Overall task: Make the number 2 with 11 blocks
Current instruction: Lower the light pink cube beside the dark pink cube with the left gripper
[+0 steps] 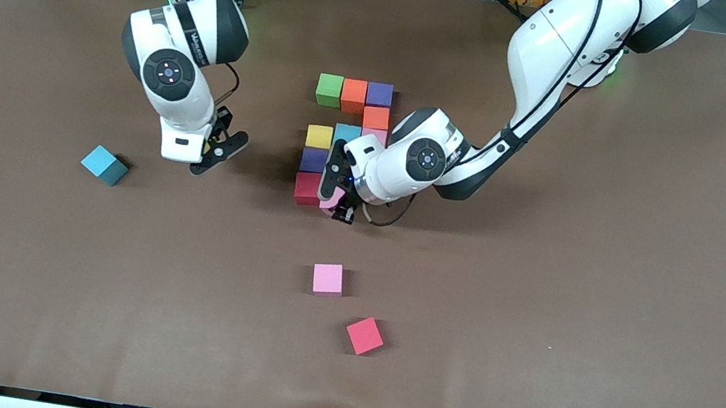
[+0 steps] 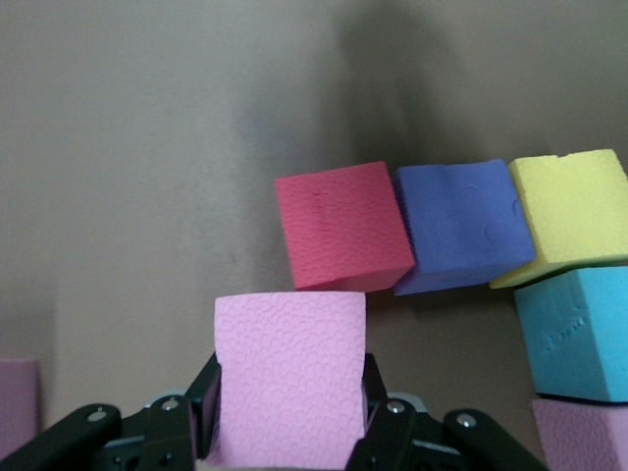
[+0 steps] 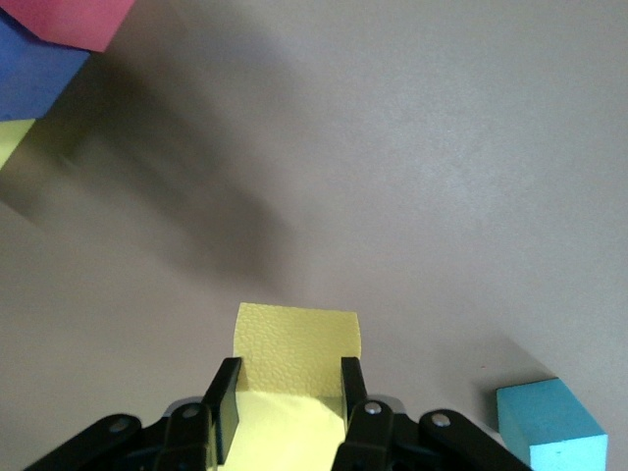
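Observation:
The partly built number 2 (image 1: pixel 353 95) lies mid-table: green, orange and purple blocks in a row, then orange, pink, light blue, yellow, purple and red (image 1: pixel 307 188). My left gripper (image 1: pixel 338 202) is shut on a pink block (image 2: pixel 290 378), low beside the red block (image 2: pixel 341 226) at the end of the figure nearest the front camera. My right gripper (image 1: pixel 220 147) hangs over bare table toward the right arm's end, shut on a yellow block (image 3: pixel 294 383). The left arm's hand hides part of the pink and light blue blocks of the figure.
Three loose blocks lie on the brown table (image 1: pixel 531 330): a light blue one (image 1: pixel 104 165) toward the right arm's end, near the right gripper, and a pink one (image 1: pixel 328 279) and a red one (image 1: pixel 364 335) nearer the front camera than the figure.

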